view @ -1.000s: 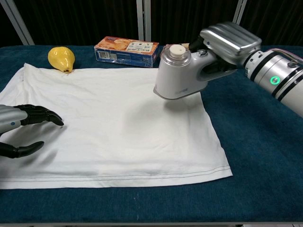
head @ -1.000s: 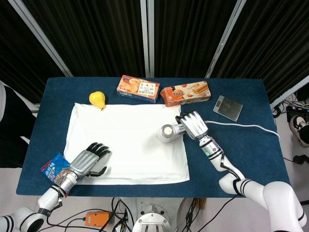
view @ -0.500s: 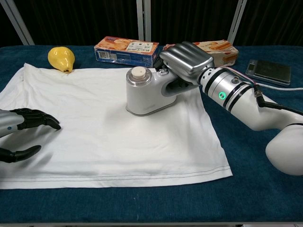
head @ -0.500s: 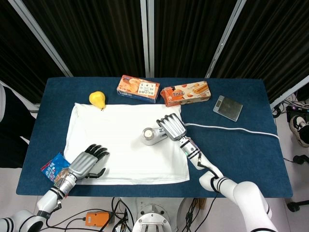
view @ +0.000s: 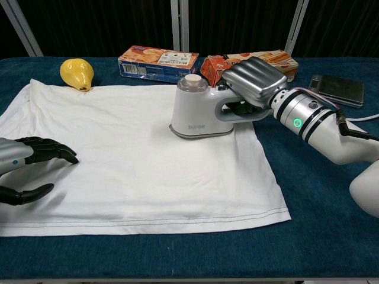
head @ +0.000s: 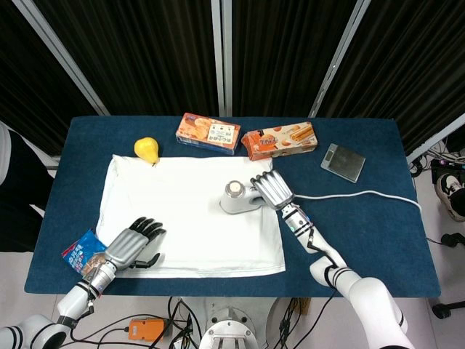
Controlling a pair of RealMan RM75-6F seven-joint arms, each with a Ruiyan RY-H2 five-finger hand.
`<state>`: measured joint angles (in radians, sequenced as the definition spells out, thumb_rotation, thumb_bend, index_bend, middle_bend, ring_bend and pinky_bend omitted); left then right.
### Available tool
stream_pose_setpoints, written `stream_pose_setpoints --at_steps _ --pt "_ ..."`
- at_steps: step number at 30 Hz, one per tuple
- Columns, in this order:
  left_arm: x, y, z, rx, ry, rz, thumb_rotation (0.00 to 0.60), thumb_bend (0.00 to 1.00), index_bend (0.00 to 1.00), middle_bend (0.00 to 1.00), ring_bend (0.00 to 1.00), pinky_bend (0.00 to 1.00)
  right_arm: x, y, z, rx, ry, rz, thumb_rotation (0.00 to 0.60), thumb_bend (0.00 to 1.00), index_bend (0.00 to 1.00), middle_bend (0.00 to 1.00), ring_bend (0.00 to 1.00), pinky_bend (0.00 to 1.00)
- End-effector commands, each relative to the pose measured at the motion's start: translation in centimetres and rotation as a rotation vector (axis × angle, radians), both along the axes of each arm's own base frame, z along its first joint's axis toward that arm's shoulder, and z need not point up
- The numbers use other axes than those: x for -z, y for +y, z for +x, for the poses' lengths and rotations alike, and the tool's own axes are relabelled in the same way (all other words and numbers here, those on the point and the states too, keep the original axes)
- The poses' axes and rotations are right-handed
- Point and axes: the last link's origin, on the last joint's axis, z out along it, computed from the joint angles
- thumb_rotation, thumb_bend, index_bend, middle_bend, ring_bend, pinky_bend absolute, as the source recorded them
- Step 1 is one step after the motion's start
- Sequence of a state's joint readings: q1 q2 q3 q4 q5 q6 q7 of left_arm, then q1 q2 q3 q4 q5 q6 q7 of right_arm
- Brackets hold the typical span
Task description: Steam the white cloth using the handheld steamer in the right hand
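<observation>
The white cloth (head: 185, 214) (view: 136, 160) lies spread flat on the blue table. A white handheld steamer (head: 236, 198) (view: 198, 112) stands with its base flat on the cloth's right part, near the far edge. My right hand (head: 272, 190) (view: 256, 80) grips the steamer's handle from the right. The steamer's white cord (head: 356, 195) trails off to the right. My left hand (head: 134, 243) (view: 26, 160) rests on the cloth's near left corner, fingers apart and holding nothing.
A yellow pear (head: 147, 150) (view: 76, 73) sits at the cloth's far left corner. Two snack boxes (head: 208, 132) (head: 279, 139) lie behind the cloth. A small scale (head: 343, 161) (view: 338, 89) is at the far right. A blue packet (head: 82, 251) lies by my left wrist.
My right hand swept the steamer left over the cloth, then brought it back a little to the right and toward the far edge, and it now sits level. The left hand barely moved.
</observation>
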<state>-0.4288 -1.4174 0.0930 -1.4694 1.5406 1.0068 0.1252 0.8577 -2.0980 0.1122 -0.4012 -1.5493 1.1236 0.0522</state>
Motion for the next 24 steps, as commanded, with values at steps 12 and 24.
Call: stream_pose_setpoints --at_steps 12,24 --pt "0.1 0.1 0.2 0.003 -0.002 0.002 0.207 0.36 0.14 0.10 0.00 0.00 -3.6 -1.0 -2.2 -0.014 0.024 -0.070 0.600 0.89 0.84 0.74 0.73 0.83" --pt "0.0 0.1 0.3 0.007 0.002 0.010 0.205 0.36 0.14 0.10 0.00 0.00 -1.5 -0.1 2.6 -0.153 -0.014 -0.066 0.600 0.89 0.84 0.75 0.73 0.83"
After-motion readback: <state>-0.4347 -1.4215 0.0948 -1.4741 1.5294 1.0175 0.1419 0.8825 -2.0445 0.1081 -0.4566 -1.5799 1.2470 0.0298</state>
